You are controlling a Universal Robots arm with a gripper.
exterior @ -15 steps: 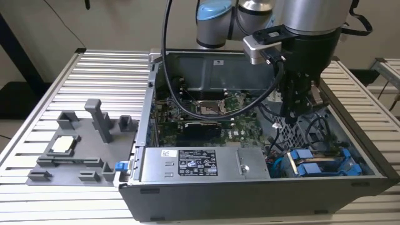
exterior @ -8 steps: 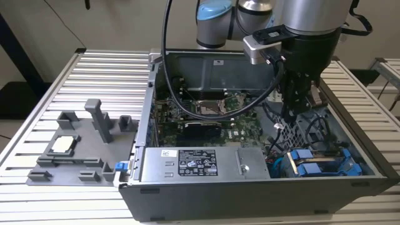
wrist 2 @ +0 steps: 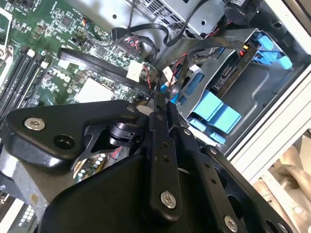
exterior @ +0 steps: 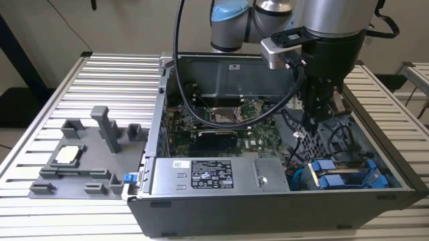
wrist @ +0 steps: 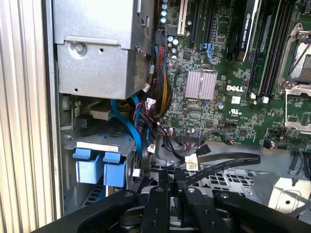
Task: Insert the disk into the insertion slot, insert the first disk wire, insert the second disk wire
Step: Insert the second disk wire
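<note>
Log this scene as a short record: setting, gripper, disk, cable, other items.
setting: open PC case on a slatted table
gripper: inside the case, low beside the slot
disk: appears seated in the slot, blue carrier tabs showing
cable: black cable is held between the gripper's fingertips
other: power supply, motherboard, grey fixture beside the case

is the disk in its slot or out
In: the disk, framed by its blue bracket, sits inside the grey metal slot, with the blue tabs at the opening.
</note>
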